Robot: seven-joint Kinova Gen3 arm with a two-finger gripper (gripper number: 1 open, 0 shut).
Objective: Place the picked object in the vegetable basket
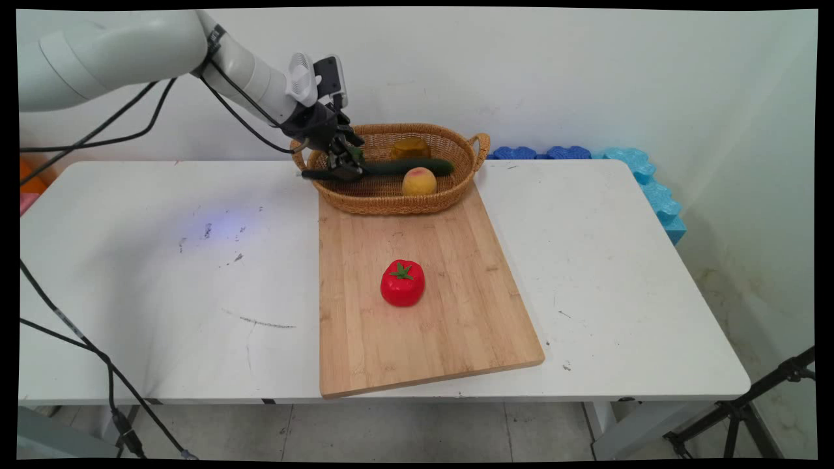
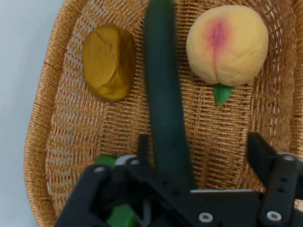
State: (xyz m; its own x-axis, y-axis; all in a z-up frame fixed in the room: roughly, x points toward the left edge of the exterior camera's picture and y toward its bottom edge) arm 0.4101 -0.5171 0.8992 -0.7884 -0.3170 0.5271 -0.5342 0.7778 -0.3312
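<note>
My gripper point(image 1: 345, 164) reaches into the left end of a wicker basket point(image 1: 391, 202), which stands on the far end of a wooden cutting board point(image 1: 423, 326). A long dark green cucumber point(image 1: 404, 168) lies across the basket, and its left end pokes past the rim. In the hand view the cucumber point(image 2: 165, 104) runs up between the spread fingers of the gripper point(image 2: 201, 151). It lies close to the left finger point(image 2: 143, 147), with a gap to the right one. A peach point(image 2: 227, 42) and a brown lumpy fruit point(image 2: 110, 61) lie on either side of it.
A red tomato point(image 1: 402, 283) sits near the middle of the cutting board. Blue foam pieces point(image 1: 645, 176) line the wall at the table's far right. Black cables hang at the left. A tripod leg point(image 1: 749, 404) stands on the floor at the lower right.
</note>
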